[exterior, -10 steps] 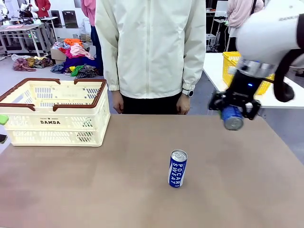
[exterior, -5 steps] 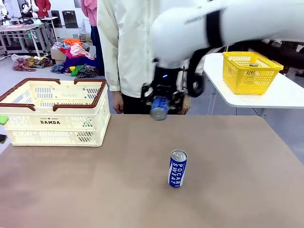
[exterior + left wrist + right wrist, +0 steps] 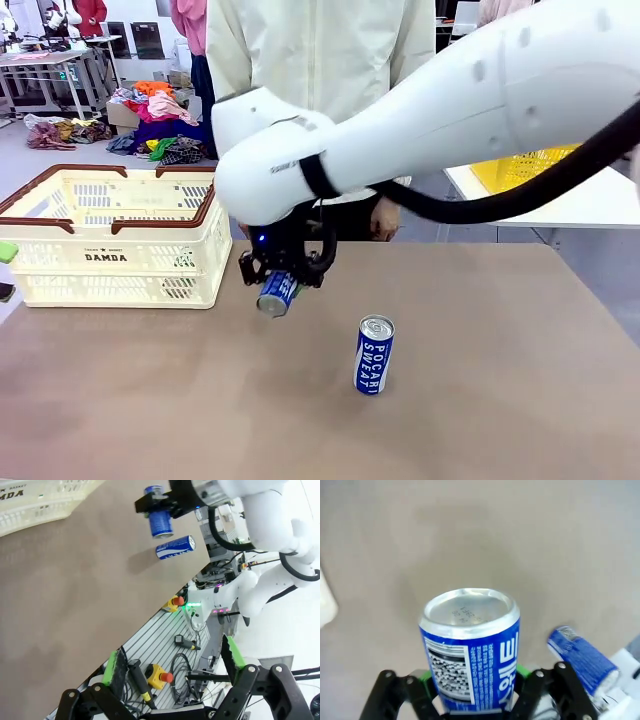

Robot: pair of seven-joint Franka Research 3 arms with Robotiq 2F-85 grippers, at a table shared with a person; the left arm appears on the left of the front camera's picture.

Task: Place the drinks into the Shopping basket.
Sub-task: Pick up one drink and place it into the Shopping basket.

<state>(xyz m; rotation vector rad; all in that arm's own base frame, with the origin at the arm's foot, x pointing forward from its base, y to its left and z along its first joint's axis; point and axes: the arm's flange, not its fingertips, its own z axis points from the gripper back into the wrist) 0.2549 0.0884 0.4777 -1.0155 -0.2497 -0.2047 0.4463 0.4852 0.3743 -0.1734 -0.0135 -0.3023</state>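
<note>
Right gripper (image 3: pixel 283 274) of mine pinched a blue drink can (image 3: pixel 274 296), tilted, above the table (image 3: pixel 500 400) just right of the DAMDA shopping basket (image 3: pixel 100 272). A POCARI SWEAT can (image 3: pixel 375 354) stood upright, nearer and to the right. My left gripper (image 3: pixel 175 662) hung spread and empty.

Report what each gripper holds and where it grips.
The right gripper is shut on a blue Pocari Sweat can, clamped across its side wall at the end nearer the wrist, far end free. The left gripper is open, holding nothing.
</note>
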